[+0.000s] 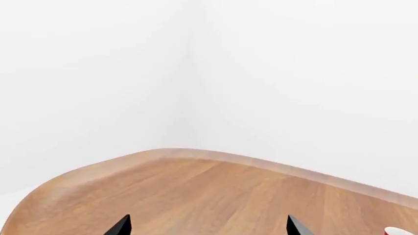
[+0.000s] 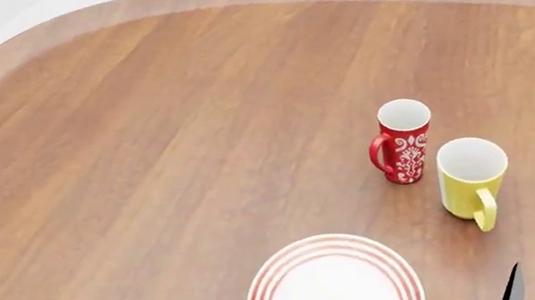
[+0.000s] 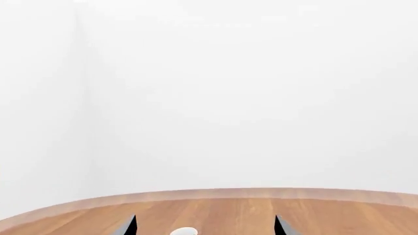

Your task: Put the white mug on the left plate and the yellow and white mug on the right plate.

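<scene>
The yellow and white mug (image 2: 473,179) stands upright on the worktop (image 2: 138,155), right of centre in the head view, mouth up, its handle turned toward the robot. Its long axis is vertical. No writing or brand shows on it. Just beside it, on its far left and not touching, stands a red mug (image 2: 401,140) with a white floral pattern, also upright, handle to the left.

One plate (image 2: 332,286), white with red rings, lies flat near the robot, in front of the two mugs and apart from both; its near edge is cut off by the frame. Which of the two plates it is cannot be told. The white mug is not identifiable in any view.

The left pincer (image 1: 207,226) shows only two dark fingertips well apart, so it is open and empty above bare wood. The right pincer (image 3: 205,226) likewise shows two separated tips, open and empty. A small white rounded object (image 3: 183,231) sits between those tips, cut off and unclear.
</scene>
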Controlling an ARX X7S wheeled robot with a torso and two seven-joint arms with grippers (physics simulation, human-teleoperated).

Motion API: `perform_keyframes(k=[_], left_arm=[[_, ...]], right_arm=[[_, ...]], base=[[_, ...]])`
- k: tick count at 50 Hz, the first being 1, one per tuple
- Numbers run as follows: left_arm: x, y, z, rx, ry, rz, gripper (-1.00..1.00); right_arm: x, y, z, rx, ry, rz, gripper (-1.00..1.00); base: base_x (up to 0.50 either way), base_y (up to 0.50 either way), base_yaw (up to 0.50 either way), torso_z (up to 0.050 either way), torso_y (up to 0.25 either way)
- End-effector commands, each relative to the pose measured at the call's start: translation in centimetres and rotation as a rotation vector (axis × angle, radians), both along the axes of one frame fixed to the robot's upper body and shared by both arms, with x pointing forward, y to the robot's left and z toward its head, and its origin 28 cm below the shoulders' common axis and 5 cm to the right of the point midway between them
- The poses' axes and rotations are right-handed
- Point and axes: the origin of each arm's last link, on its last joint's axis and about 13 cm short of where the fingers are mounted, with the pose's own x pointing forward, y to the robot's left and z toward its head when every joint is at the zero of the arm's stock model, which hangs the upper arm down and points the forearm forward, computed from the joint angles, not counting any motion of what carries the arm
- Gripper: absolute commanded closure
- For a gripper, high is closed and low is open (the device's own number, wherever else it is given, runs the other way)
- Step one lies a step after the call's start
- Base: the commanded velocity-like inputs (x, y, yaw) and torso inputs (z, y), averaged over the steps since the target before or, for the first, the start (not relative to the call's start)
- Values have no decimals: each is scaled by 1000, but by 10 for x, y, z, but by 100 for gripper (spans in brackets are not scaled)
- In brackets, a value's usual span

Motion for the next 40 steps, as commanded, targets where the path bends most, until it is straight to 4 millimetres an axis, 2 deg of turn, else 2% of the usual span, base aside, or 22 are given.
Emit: perform_keyframes(k=[1, 11, 13, 22, 28, 39, 40], left_arm=[[0, 1, 0, 0, 1, 1, -100], [3, 2, -1, 0, 3, 7, -100], [5, 4, -1, -7, 8, 24, -100], [1, 5, 4, -47, -4, 83, -100], [2, 2, 4, -57, -5, 86, -100], [1, -1, 0, -59, -6, 76, -100], [2, 3, 4, -60, -7, 79, -100]], right_arm=[[-1, -1, 0, -2, -9, -10, -100], [2, 0, -2, -5, 8, -11, -100], [1, -1, -6, -15, 70, 10, -100], [-26, -29, -6, -217, 272, 83, -100], [-34, -44, 0, -227, 331, 147, -100], [-49, -44, 6, -236, 381, 349, -100], [-52, -42, 7, -249, 389, 390, -100]], base=[[0, 0, 0, 0, 0], [0, 0, 0, 0, 0], [0, 0, 0, 0, 0], [0, 0, 0, 0, 0], [0, 0, 0, 0, 0], [0, 0, 0, 0, 0], [0, 0, 0, 0, 0]])
